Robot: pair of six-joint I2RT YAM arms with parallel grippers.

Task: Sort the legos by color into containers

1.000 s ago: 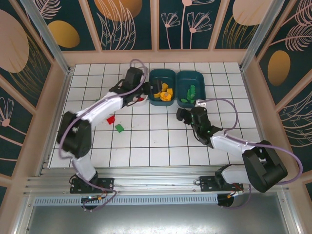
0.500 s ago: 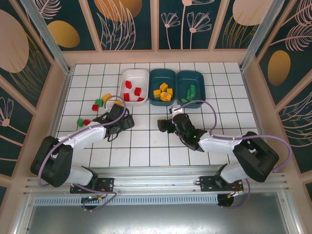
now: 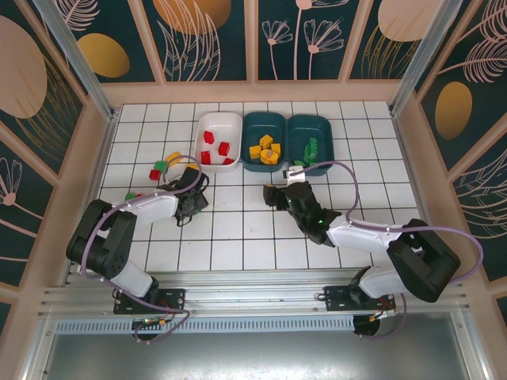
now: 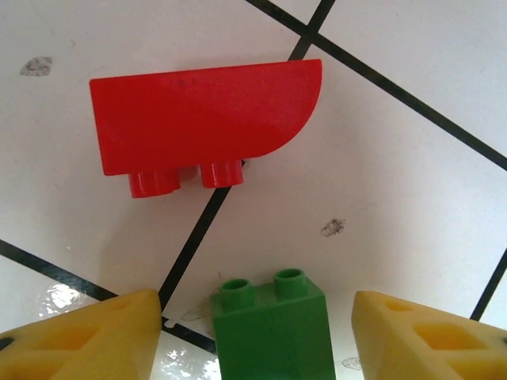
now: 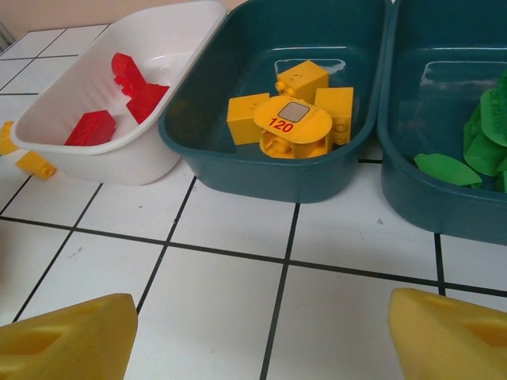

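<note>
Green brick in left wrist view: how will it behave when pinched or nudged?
Green brick looks like rigid moulded plastic, so it likely won't deform. Its flat sides should suit the left claw, though glossy plastic may slip. Boxy shape: it probably slides on the white tile rather than rolls.

**Three cameras: one high overview, two riding my wrists.**

My top camera sits above and behind the arm bases and looks steeply down, far enough back to take in the whole tabletop (image 3: 238,237). The left wrist camera looks almost straight down past the left pincer (image 4: 253,332), very near the tiles, with a green brick (image 4: 273,336) between its fingers and a red brick (image 4: 206,119) just ahead. The right wrist camera rides low and faces forward over the tiles, past the right pincer (image 5: 261,340), to the white container (image 5: 119,162) and teal containers (image 5: 261,178) ahead of it. The overview shares those containers with the right wrist view, and the tile patch at the left pincer with the left wrist view.
</note>
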